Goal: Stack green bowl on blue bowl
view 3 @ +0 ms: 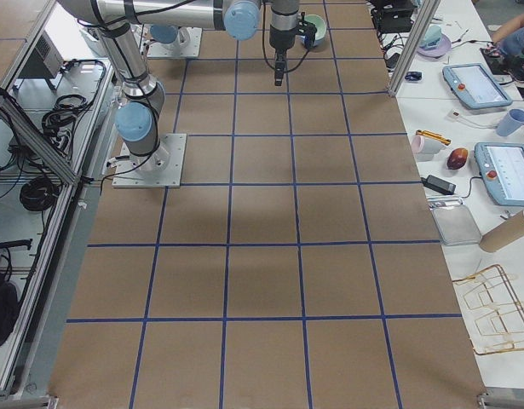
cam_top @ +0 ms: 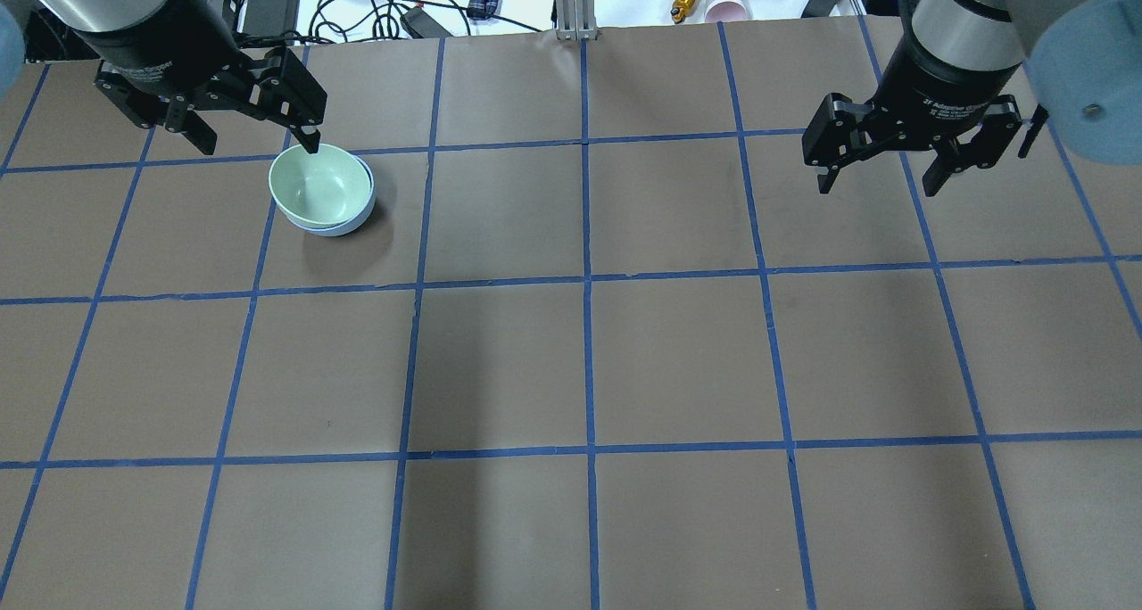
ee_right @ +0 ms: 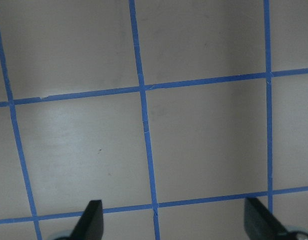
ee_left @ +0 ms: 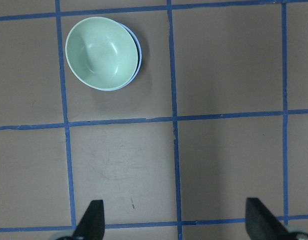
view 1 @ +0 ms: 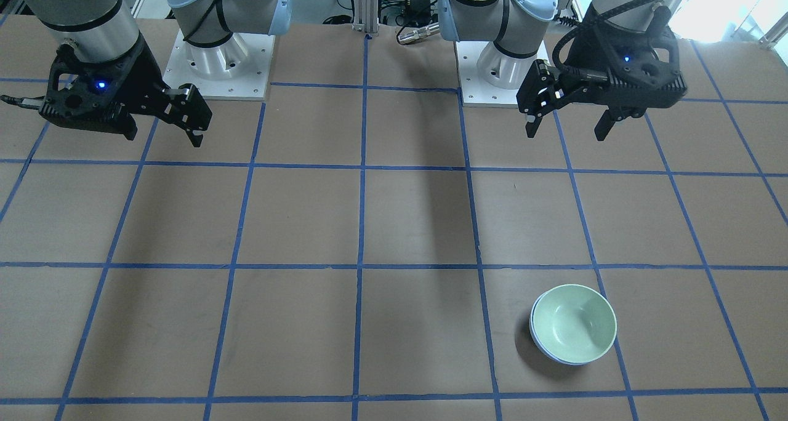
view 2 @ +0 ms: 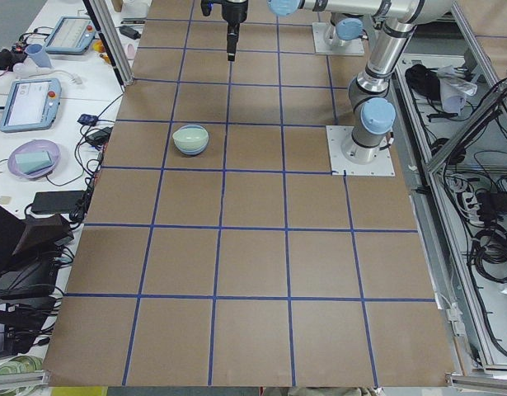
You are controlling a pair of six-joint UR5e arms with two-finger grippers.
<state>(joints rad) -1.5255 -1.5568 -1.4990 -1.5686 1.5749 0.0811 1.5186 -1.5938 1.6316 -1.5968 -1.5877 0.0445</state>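
Observation:
The pale green bowl (cam_top: 317,186) sits nested inside the blue bowl (cam_top: 346,226); only the blue rim shows beneath it. The stack stands on the table at the far left, and also shows in the front-facing view (view 1: 572,322) and in the left wrist view (ee_left: 101,52), where the blue rim (ee_left: 138,52) peeks out. My left gripper (cam_top: 259,142) is open and empty. It hangs high above the table, clear of the bowls, towards the robot from them. My right gripper (cam_top: 879,182) is open and empty, high over the right side.
The brown table (cam_top: 589,369) carries a blue tape grid. Cables, a cup and tools lie beyond its far edge (cam_top: 705,4). The two arm bases (view 1: 215,64) (view 1: 502,70) stand at the robot's side of the table.

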